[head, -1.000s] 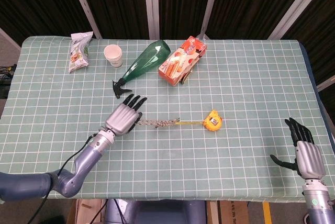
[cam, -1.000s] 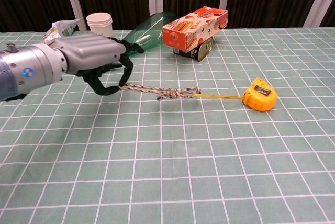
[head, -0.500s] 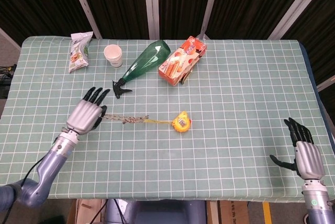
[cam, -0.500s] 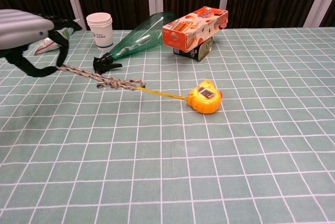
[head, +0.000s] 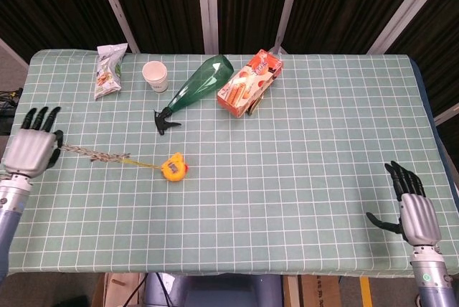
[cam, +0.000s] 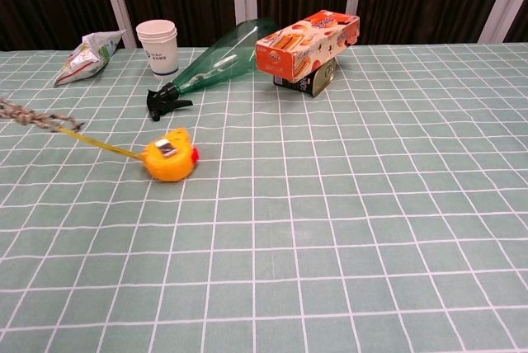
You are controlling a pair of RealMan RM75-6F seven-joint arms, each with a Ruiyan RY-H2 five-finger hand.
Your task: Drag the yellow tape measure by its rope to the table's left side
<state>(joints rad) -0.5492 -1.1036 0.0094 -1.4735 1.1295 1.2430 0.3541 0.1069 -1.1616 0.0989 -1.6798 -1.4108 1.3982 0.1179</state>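
Note:
The yellow tape measure (head: 174,167) (cam: 169,160) lies on the left half of the green checked table (head: 301,149). Its yellow tape and braided rope (head: 92,153) (cam: 29,115) run leftward from it. At the table's left edge my left hand (head: 30,150) holds the rope's end, fingers pointing away from me. The chest view does not show this hand. My right hand (head: 414,205) hovers at the near right corner with fingers apart, holding nothing.
At the back stand a white paper cup (head: 155,75), a green spray bottle lying on its side (head: 193,90), an orange snack box (head: 249,82) and a snack bag (head: 109,69). The table's left edge is beside my left hand.
My left hand has pulled the rope far to the left, from mid-table to the left edge. The tape measure slid leftward behind it. The right hand stayed put.

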